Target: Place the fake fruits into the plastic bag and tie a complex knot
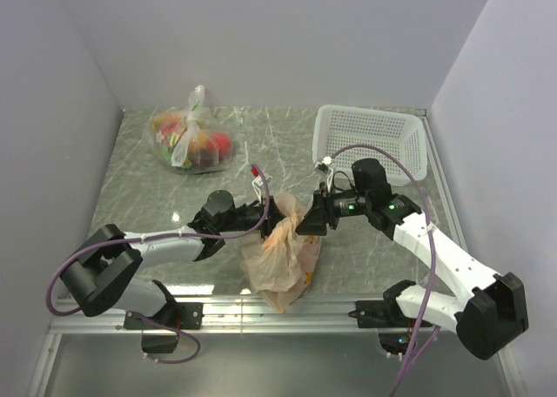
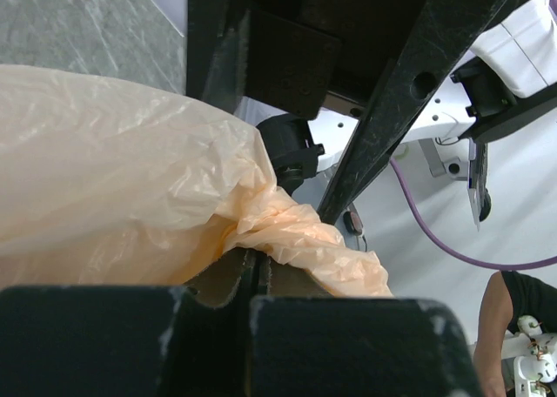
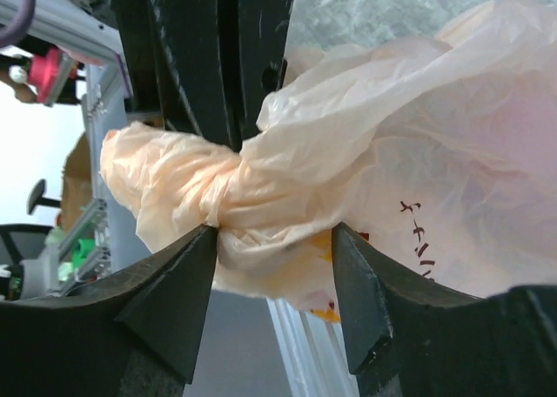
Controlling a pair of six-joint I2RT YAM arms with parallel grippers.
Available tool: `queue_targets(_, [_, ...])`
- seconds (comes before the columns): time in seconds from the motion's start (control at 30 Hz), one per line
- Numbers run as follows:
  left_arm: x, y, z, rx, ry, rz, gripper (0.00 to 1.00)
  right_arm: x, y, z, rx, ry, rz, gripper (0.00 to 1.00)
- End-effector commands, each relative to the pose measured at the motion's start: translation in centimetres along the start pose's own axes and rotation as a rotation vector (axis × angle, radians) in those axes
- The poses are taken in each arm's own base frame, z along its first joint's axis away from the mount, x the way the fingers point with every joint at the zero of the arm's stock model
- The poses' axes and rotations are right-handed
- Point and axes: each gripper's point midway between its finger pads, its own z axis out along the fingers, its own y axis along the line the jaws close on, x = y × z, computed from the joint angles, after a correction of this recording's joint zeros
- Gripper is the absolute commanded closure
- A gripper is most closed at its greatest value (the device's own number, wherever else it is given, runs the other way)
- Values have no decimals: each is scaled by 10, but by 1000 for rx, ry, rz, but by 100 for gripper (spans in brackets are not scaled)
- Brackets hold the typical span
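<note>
Marbled tabletop [image 1: 157, 197] | plastic bag [image 1: 280, 262] neck ran left-right at centre frame | left gripper [image 1: 266, 214] pinched it shut | right gripper [image 1: 308, 223] straddled it, jaws apart | we judged both equally near

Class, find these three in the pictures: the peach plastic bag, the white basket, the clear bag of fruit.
peach plastic bag [image 1: 278, 262]: top view, its crinkled lower body.
white basket [image 1: 370, 140]: top view, its bare mesh floor.
clear bag of fruit [image 1: 197, 101]: top view, its white handles.
</note>
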Motion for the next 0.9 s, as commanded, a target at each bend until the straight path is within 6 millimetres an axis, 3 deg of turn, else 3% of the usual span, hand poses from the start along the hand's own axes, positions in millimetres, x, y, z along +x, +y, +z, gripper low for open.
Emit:
queue_targets(0.0, [-6, -31, 7, 124, 6, 81, 100, -25, 6, 10, -25, -65, -45, 37])
queue_targets(0.23, [-3, -35, 11, 152, 11, 102, 100, -45, 18, 18, -101, -119, -22, 34])
queue_targets(0.47, [-24, -28, 14, 117, -75, 83, 100, -23, 21, 22, -137, -108, 47, 31])
queue_targets(0.6, [-28, -38, 8, 136, -82, 79, 100, -12, 17, 18, -117, -112, 47, 30])
queue_targets(0.7, [-21, -50, 8, 185, -56, 102, 100, -14, 17, 20, -130, -136, 64, 29])
queue_targets(0.87, [-8, -55, 12, 214, -11, 146, 100, -43, 20, 24, -142, -217, 48, 25])
